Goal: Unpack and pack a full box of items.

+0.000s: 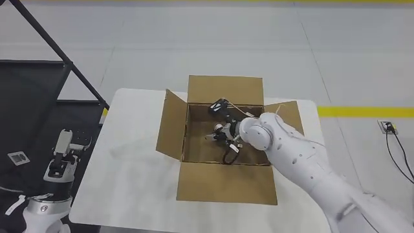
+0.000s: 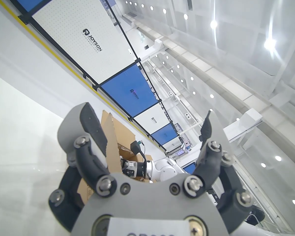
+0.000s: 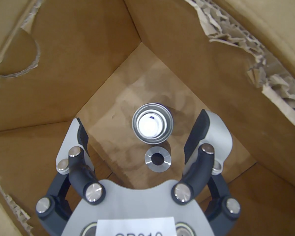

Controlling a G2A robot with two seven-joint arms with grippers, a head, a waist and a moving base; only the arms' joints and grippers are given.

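Cardboard, brown and corrugated, makes up the box point(image 1: 226, 182), which sits at the centre of the top view on a white table point(image 1: 136, 168) with its four flaps folded out. One torn edge shows ragged fluting. On its smooth floor stands a can point(image 3: 152, 123), upright, round and metallic, with a bright rim and a pale nozzle at its middle. Just beside it lies a small silvery ring point(image 3: 157, 159) with a dark hole.

The right gripper point(image 3: 140, 116) hangs inside the box directly over the can, its dark rubber pads spread wide to either side and touching nothing. The left gripper point(image 2: 148, 110), at the lower left of the top view beside the table, is likewise spread and holds nothing.

With so little on the floor, the box looks far from full. This is either the tail of unpacking or the start of packing; I cannot tell which. The can seems the next thing to be grasped.
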